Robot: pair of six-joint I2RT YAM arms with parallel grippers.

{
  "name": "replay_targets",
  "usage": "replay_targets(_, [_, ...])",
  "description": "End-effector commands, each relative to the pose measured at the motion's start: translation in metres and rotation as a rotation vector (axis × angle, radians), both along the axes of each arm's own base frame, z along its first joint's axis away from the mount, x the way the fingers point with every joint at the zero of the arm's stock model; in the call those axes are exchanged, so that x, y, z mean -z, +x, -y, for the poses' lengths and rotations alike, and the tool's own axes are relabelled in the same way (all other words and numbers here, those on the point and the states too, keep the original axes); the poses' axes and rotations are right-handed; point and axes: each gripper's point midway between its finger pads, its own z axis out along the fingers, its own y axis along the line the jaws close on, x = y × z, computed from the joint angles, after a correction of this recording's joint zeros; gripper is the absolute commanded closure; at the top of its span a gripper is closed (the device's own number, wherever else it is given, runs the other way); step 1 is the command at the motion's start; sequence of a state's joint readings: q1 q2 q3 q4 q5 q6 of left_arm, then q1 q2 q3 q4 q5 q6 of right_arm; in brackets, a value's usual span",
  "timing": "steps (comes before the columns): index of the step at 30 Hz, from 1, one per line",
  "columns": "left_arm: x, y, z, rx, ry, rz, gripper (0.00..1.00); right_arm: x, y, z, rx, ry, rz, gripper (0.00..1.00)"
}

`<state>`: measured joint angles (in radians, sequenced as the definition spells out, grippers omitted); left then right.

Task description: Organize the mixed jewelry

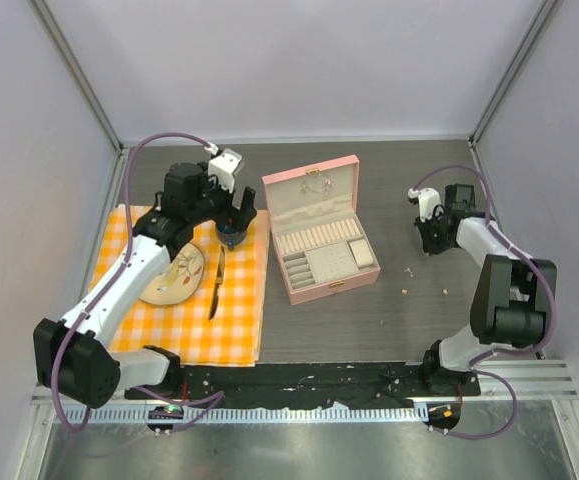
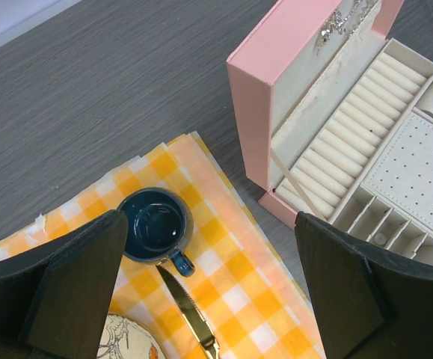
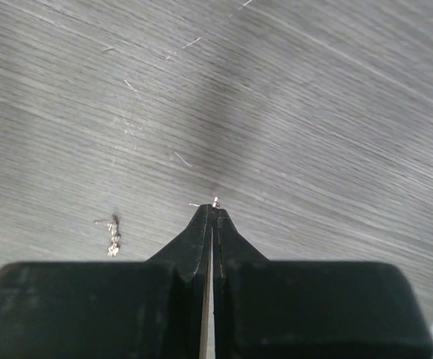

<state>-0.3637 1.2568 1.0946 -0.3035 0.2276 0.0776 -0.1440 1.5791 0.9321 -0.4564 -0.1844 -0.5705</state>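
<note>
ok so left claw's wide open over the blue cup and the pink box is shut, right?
No. The pink box stands open, lid up, as the left wrist view shows. The left claw is wide open over the blue cup.

One tiny silvery piece [image 3: 215,201] is pinched in the closed tips of the right gripper [image 3: 213,213]. A second silvery piece [image 3: 113,233] lies loose near it. Two pale specks [image 1: 405,272] lie scattered, apart.
</note>
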Motion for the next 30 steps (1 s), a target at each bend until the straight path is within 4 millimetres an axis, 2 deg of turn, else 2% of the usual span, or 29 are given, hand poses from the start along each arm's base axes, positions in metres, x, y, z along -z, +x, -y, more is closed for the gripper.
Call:
replay_targets(1, [-0.018, 0.011, -0.006, -0.056, -0.05, 0.048, 0.0, -0.051, 0.01, -0.004, 0.001, -0.047, 0.132, 0.99])
replay_targets(2, [-0.019, 0.012, -0.008, -0.067, -0.055, 0.047, 0.0, -0.06, 0.011, -0.004, 0.005, -0.063, 0.153, 0.99])
replay_targets(5, [-0.023, 0.017, -0.016, -0.11, -0.069, 0.052, 0.0, -0.09, 0.014, -0.025, -0.04, -0.092, 0.23, 0.99])
replay_targets(7, [-0.026, 0.02, -0.022, -0.142, -0.088, 0.052, 0.0, -0.104, 0.013, -0.049, -0.086, -0.118, 0.259, 0.99])
replay_targets(8, [-0.027, 0.02, -0.025, -0.16, -0.099, 0.046, 0.0, -0.118, 0.015, -0.058, -0.103, -0.118, 0.294, 0.99])
replay_targets(9, [-0.026, 0.023, -0.031, -0.184, -0.103, 0.045, 0.0, -0.127, 0.017, -0.059, -0.083, -0.159, 0.315, 0.99])
replay_targets(10, [-0.027, 0.024, -0.034, -0.201, -0.11, 0.046, 0.0, -0.133, 0.014, -0.079, -0.13, -0.163, 0.327, 0.99])
replay_targets(11, [-0.028, 0.027, -0.041, -0.229, -0.122, 0.042, 0.0, -0.147, 0.018, -0.086, -0.136, -0.167, 0.36, 0.99])
replay_targets(14, [-0.027, 0.03, -0.056, -0.283, -0.14, 0.032, 0.0, -0.172, 0.02, -0.12, -0.194, -0.2, 0.42, 0.99])
replay_targets(17, [-0.026, 0.032, -0.066, -0.312, -0.143, 0.029, 0.0, -0.189, 0.019, -0.154, -0.254, -0.232, 0.47, 0.99])
replay_targets(20, [-0.022, 0.032, -0.072, -0.331, -0.141, 0.024, 0.0, -0.192, 0.014, -0.188, -0.332, -0.274, 0.493, 0.99])
replay_targets(23, [-0.018, 0.034, -0.078, -0.354, -0.14, 0.02, 0.0, -0.184, 0.007, -0.217, -0.408, -0.345, 0.509, 0.99])
replay_targets(30, [-0.01, 0.036, -0.088, -0.389, -0.15, 0.006, 0.0, -0.147, -0.004, -0.251, -0.499, -0.461, 0.503, 0.99])
